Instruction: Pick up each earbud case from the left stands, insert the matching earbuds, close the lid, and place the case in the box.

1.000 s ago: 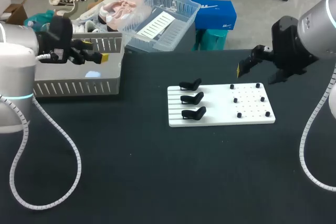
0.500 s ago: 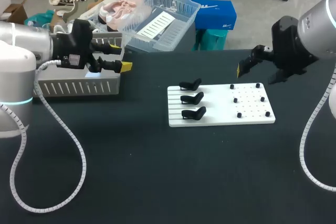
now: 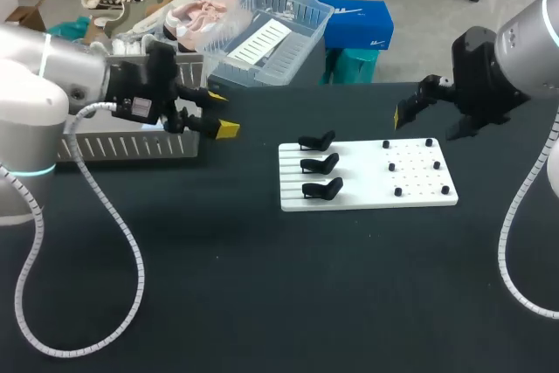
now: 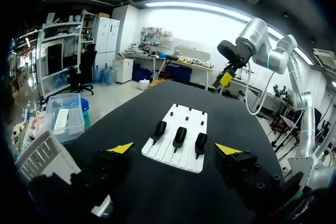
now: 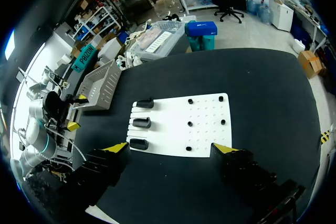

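Step in hand: judged to be the approach for a case pick, with nothing gripped by either arm. Left gripper (image 3: 220, 113): upper left of the head view, just right of the grey slotted box (image 3: 131, 148), above the dark table (image 3: 262, 286). Fingers spread wide, yellow tips well apart, holding nothing and touching nothing. In its own wrist view, white board (image 3: 358, 176) ahead of the open fingers and well apart from them. Right gripper (image 5: 169, 149): upper right of the head view, raised near the board's far right corner. Fingers likewise wide open, empty, in contact with nothing. Three black shapes (image 3: 320, 163): set in a column on the left part of the board, centre of the head view. Taken here as earbud cases seated on their stands, though at this size a bare stand cannot be ruled out. Small black studs (image 3: 391, 166): scattered over the right part of the board, each apart from the others, on the side given to the earbuds by the task's wording. Next move, as a judgement: calls for carrying the left gripper across and down to one of the black shapes, with the fingers lined up either side of it. Closing only once both pads flank the body, then a straight lift clear of the stand without dragging the board.
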`<state>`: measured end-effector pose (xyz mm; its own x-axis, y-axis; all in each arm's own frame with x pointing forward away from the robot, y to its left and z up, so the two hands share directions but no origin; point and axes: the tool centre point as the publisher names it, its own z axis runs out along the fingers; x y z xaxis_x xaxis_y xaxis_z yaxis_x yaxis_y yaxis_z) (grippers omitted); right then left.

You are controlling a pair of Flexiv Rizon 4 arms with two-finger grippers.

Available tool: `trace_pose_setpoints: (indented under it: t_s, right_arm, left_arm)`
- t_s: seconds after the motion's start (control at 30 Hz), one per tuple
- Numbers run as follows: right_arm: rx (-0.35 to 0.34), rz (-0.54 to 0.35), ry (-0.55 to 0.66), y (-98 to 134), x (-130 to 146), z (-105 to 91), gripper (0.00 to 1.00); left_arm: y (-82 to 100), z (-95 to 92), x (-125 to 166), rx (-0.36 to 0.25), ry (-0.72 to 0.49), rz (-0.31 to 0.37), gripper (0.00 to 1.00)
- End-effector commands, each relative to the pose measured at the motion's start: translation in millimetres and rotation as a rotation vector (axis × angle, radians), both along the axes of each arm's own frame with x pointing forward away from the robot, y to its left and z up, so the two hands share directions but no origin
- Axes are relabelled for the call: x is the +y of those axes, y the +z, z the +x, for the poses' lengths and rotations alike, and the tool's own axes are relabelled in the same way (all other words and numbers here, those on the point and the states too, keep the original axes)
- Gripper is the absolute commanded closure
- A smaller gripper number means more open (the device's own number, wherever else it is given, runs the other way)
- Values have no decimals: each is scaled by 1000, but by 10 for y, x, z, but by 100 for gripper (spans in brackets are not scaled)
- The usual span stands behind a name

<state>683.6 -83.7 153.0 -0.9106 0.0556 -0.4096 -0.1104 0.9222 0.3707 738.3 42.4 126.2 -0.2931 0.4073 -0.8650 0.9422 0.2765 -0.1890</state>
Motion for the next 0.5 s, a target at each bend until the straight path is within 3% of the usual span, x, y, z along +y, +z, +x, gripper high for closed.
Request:
trace_pose_setpoints:
  t_s: [0.03, 0.5]
  right_arm:
    - [-7, -3, -6, -3, 2, -22, 0]
    - [-7, -3, -6, -3, 2, -22, 0]
  left_arm:
    - [14, 34, -52, 15, -28, 15, 0]
    - [17, -43, -134, 22, -70, 28, 0]
